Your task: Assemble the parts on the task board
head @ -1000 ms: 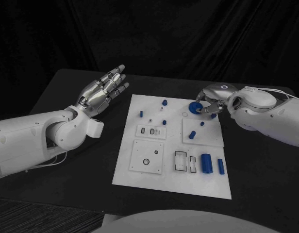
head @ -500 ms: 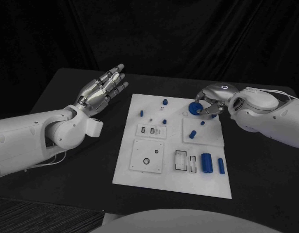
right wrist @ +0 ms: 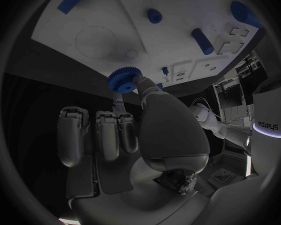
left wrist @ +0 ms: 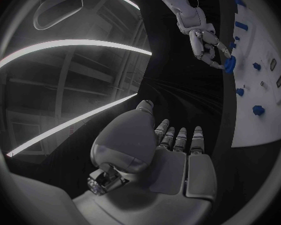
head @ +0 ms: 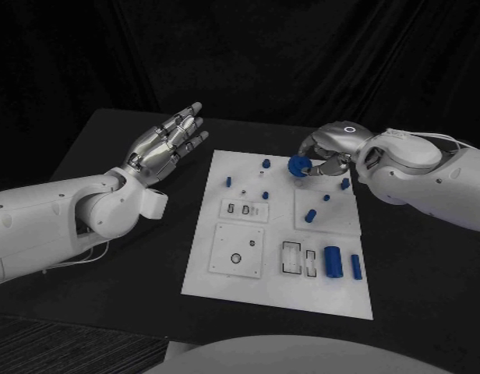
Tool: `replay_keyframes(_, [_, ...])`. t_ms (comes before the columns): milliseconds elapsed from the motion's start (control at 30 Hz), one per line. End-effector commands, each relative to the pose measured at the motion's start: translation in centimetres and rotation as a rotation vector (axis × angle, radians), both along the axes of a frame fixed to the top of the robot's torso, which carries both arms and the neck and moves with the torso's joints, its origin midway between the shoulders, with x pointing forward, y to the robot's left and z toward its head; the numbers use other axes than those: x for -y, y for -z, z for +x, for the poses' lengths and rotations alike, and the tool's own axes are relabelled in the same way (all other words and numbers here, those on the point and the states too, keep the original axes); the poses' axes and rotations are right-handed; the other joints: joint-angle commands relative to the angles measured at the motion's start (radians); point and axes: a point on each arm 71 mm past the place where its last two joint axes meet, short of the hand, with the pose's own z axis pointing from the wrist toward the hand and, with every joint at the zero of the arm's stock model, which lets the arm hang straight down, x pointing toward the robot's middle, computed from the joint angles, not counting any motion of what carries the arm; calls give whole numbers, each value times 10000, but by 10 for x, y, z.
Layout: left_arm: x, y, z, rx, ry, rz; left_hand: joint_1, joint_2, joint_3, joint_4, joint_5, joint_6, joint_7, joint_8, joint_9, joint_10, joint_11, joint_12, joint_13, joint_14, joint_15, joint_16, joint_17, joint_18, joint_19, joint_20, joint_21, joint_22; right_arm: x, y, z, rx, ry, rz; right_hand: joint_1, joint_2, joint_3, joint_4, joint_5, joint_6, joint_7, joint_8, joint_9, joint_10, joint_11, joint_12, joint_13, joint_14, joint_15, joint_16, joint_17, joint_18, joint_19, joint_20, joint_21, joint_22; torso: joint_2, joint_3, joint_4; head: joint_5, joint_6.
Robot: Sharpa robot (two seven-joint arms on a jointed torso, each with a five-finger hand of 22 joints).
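The blue gear [right wrist: 123, 81] is pinched at the fingertips of the right hand [head: 332, 152], over the far part of the white board [head: 240, 269]. The right wrist view shows what the head view does not: fine teeth round the gear's rim and a flat round face, with a faint ring marked on the board near it. In the head view the gear [head: 298, 164] is just a blue blob at the fingertips, and whether it touches the board I cannot tell. The left wrist view catches the same pinch from the side, the gear [left wrist: 229, 64] beside the board's edge.

On the board lie a fat blue cylinder [head: 332, 261] with a thinner blue rod [head: 354, 266] just beside it, near the rectangular cutouts [head: 291, 259], and several small blue pegs [head: 265, 164] stand toward the far end.

The left hand [head: 168, 143] is raised over the black tabletop [head: 139, 257] beside the board, fingers straight, close side by side, holding nothing.
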Motion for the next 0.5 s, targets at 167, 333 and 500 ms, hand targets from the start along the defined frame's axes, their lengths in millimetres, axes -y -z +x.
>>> replay_keyframes(167, [2,-4,1,367,108,-333,126,-2,45,-13,65,7,28,44,10,-18,55,-35,-15,13,103,-37,-10,95,-9,88,-35,-10,-26,0,2,-181,-506,-182,-127,9,39,74,-5,142,-239,661,1345,1063,-35,25,2634,1038,-8,26,2635,-67,464,-22,50,2124,0,2,-2,-31,-13])
replay_keyframes(333, [4,-4,1,372,151,-349,126,-2,45,-13,65,7,28,44,10,-18,55,-35,-15,13,103,-37,-10,95,-9,88,-35,-10,-42,1,5,-259,-740,-268,-127,9,48,70,-16,108,-232,654,1351,1063,-32,25,2634,1038,-3,26,2635,-66,462,-18,47,2122,1,2,1,-59,-5])
replay_keyframes(500, [5,-4,2,371,175,-356,126,-2,45,-13,65,7,28,44,10,-18,55,-35,-15,13,103,-37,-10,95,-9,88,-35,-10,-55,3,8,-355,-875,-374,-129,11,60,66,-31,70,-221,646,1357,1063,-30,25,2634,1038,6,26,2635,-65,461,-11,44,2122,0,2,-3,-61,1])
